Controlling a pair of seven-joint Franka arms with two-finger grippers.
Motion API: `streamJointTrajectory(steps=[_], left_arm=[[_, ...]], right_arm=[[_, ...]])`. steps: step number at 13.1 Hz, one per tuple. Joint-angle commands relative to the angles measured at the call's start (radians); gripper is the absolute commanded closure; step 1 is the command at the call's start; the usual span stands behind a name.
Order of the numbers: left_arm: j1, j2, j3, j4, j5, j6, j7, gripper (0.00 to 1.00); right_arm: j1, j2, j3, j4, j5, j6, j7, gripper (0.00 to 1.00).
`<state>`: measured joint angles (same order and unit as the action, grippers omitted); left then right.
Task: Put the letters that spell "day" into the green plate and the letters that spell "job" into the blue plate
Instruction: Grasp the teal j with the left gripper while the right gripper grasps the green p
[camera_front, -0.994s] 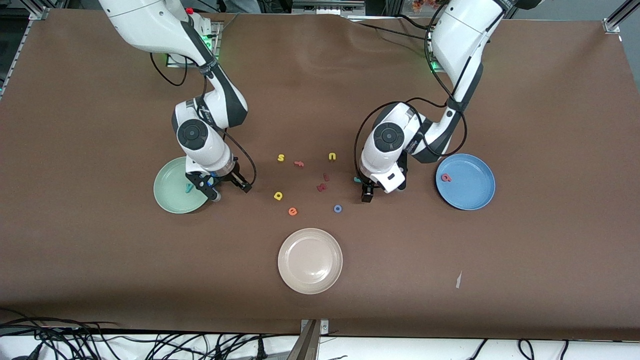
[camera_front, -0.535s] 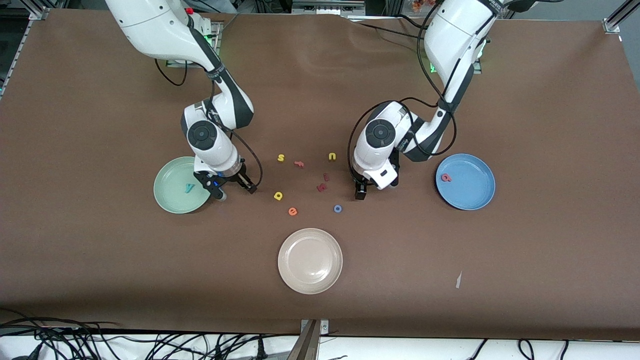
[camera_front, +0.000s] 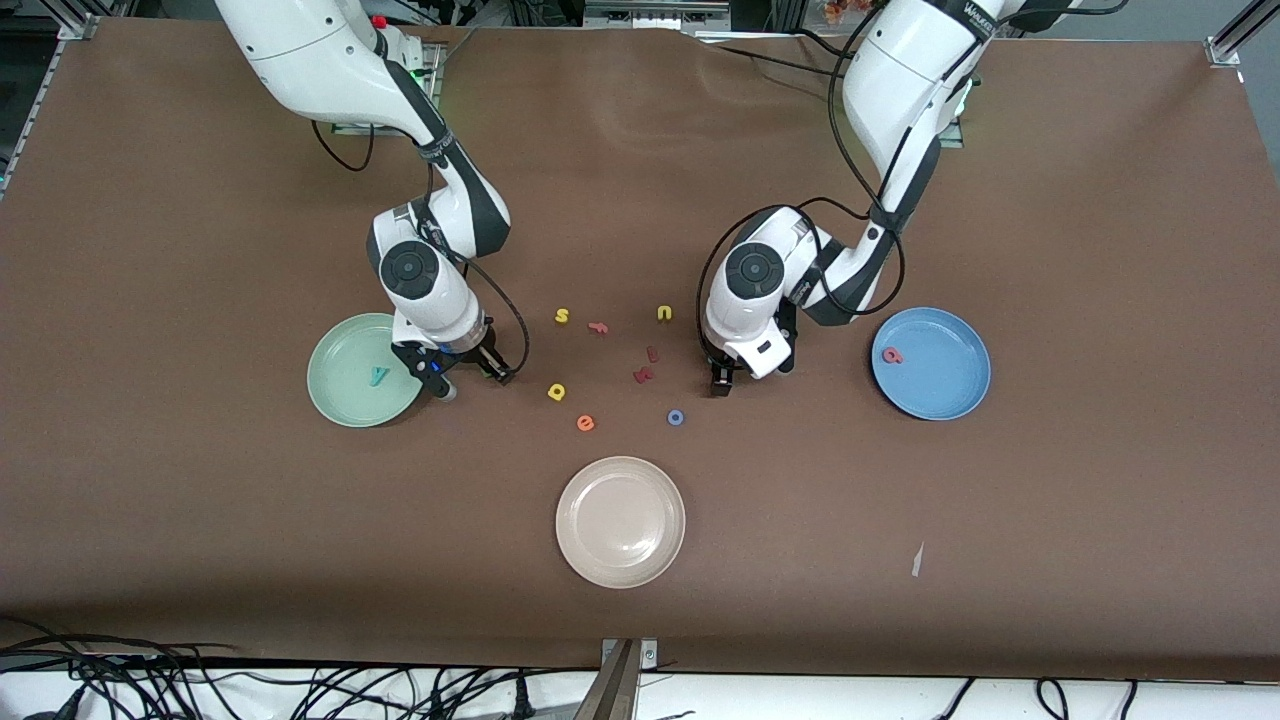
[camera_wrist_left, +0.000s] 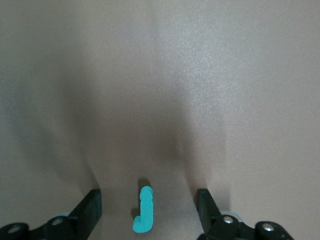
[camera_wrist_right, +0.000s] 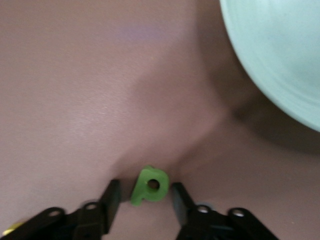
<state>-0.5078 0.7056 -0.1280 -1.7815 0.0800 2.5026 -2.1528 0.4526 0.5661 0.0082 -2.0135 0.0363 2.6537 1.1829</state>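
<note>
Front view: green plate (camera_front: 340, 400) sat toward right arm's end of table, teal y (camera_front: 378, 375) in it. Blue plate (camera_front: 940, 385) sat toward left arm's end, pink-red b (camera_front: 891, 354) in it. Yellow a (camera_front: 556, 391) and blue o (camera_front: 676, 417) lay on table between arms.

Left wrist view: left gripper (camera_wrist_left: 148, 210) was low over table, jaws wide apart, teal j (camera_wrist_left: 144, 211) lying between them, not touched.

Right wrist view: right gripper (camera_wrist_right: 146, 196) was beside green plate (camera_wrist_right: 280, 55), jaws closing around green d (camera_wrist_right: 149, 185).
</note>
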Motion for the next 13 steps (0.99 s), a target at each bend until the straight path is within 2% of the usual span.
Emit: streamJointTrajectory(steps=[1, 3, 4, 6, 7, 10, 11, 12, 13], left_arm=[[-0.018, 0.003, 0.010, -0.012, 0.035, 0.005, -0.044, 0.22], [-0.028, 0.003, 0.010, -0.010, 0.035, 0.005, -0.055, 0.33], [-0.028, 0.003, 0.010, -0.010, 0.035, 0.005, -0.056, 0.39], [-0.028, 0.003, 0.010, -0.012, 0.037, 0.005, -0.056, 0.55], [-0.028, 0.003, 0.010, -0.012, 0.037, 0.005, -0.055, 0.66], [-0.028, 0.003, 0.011, -0.010, 0.038, -0.002, -0.052, 0.93], [-0.028, -0.001, 0.011, -0.007, 0.038, -0.007, -0.047, 0.99], [-0.026, -0.006, 0.013, -0.006, 0.038, -0.010, -0.045, 1.00], [-0.024, -0.012, 0.014, 0.002, 0.038, -0.025, -0.042, 1.00]], right_arm=[[0.011, 0.000, -0.008, -0.022, 0.008, 0.026, 0.007, 0.75], [0.011, -0.003, -0.008, -0.024, 0.007, 0.023, 0.003, 0.89], [0.011, -0.008, -0.008, -0.022, 0.005, 0.017, 0.000, 0.89], [0.005, -0.050, -0.014, -0.021, 0.001, -0.013, -0.038, 0.89], [-0.015, -0.090, -0.017, -0.013, -0.004, -0.090, -0.086, 0.89], [-0.144, -0.188, -0.017, -0.016, -0.004, -0.245, -0.345, 0.88], [-0.188, -0.208, -0.016, -0.021, -0.007, -0.273, -0.424, 0.87], [-0.218, -0.225, -0.017, -0.030, -0.007, -0.305, -0.483, 0.85], [-0.241, -0.238, -0.016, -0.047, -0.007, -0.316, -0.518, 0.75]])
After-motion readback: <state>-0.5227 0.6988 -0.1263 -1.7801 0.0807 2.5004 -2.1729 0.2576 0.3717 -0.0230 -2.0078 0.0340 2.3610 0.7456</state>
